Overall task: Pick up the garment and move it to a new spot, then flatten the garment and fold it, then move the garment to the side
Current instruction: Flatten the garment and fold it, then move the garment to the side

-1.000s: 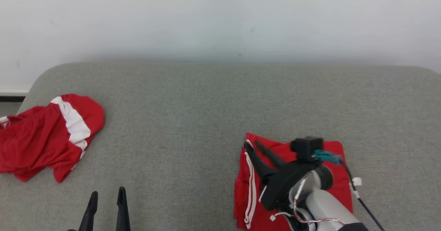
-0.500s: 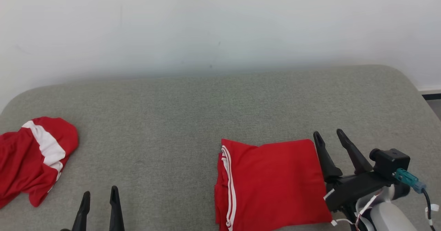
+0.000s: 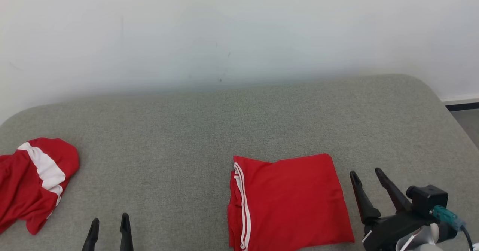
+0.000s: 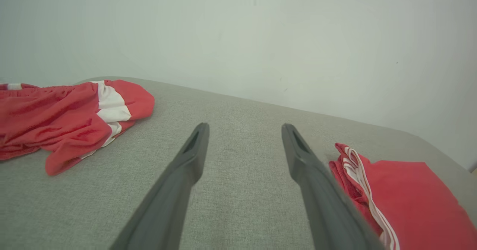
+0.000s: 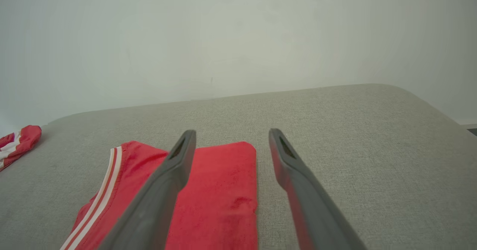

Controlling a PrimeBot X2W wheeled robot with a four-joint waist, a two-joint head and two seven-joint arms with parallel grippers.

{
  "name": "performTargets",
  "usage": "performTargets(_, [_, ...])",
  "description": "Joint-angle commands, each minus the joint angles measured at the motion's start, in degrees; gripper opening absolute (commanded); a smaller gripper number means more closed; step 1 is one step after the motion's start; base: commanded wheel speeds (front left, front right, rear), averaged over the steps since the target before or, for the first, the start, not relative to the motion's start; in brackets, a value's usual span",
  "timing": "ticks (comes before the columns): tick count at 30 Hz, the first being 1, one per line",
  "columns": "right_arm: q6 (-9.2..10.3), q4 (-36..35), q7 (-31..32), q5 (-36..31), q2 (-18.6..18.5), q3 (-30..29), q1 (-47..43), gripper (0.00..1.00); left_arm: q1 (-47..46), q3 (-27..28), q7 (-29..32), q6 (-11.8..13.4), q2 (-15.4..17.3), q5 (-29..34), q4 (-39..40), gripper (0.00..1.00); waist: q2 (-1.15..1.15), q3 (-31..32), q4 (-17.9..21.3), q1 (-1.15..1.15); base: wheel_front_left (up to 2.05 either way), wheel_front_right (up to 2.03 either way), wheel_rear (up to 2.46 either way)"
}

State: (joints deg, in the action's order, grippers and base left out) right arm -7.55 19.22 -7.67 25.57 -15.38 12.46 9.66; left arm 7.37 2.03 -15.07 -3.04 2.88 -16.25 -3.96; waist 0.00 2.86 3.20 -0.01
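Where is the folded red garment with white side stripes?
Head view: the folded red garment lies right of centre on the grey fabric surface, just left of the open right gripper, not touching.

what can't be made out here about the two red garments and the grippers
- folded red garment: near edge cut off by the head view's bottom; layers under the top fold hidden.
- crumpled red and white garment: cut off by the head view's left edge; type unclear.
- left gripper: body below the head view's bottom edge.
- right gripper: one finger covers part of the folded red garment, right wrist view.
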Motion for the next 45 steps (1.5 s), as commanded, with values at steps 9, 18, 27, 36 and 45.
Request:
performTargets(9, [0.13,1.3,0.0,0.4,0.4,1.1,-1.8,1.0,1.1,1.4,-0.1,-0.9,0.0,0.9,-1.3,1.0,0.0,0.8,-0.4,0.01,0.0,0.0,0.0])
performTargets(18, [0.13,1.9,-0.2,-0.2,0.9,1.1,-1.2,1.0,0.7,1.6,-0.1,-1.0,0.0,1.0,-1.7,1.0,0.0,0.6,-0.6,0.01,0.0,0.0,0.0])
performTargets(27, [0.13,2.2,-0.2,0.0,1.4,0.8,-1.3,1.0,0.6,0.5,-0.1,-0.1,0.0,1.0,-1.5,1.0,0.0,0.3,-0.4,0.01,0.0,0.0,0.0])
performTargets(36, [0.13,4.0,3.5,1.4,0.6,-0.1,0.4,1.0,0.4,-0.3,-0.1,0.5,0.0,0.6,-0.9,1.0,0.0,-0.3,-0.6,0.01,0.0,0.0,0.0])
performTargets(45, [0.13,10.4,21.9,2.8,-0.3,-3.7,5.4,1.0,0.2,-1.9,-0.1,0.5,0.0,0.8,0.1,1.0,0.0,-1.6,-4.0,0.01,0.0,0.0,0.0])
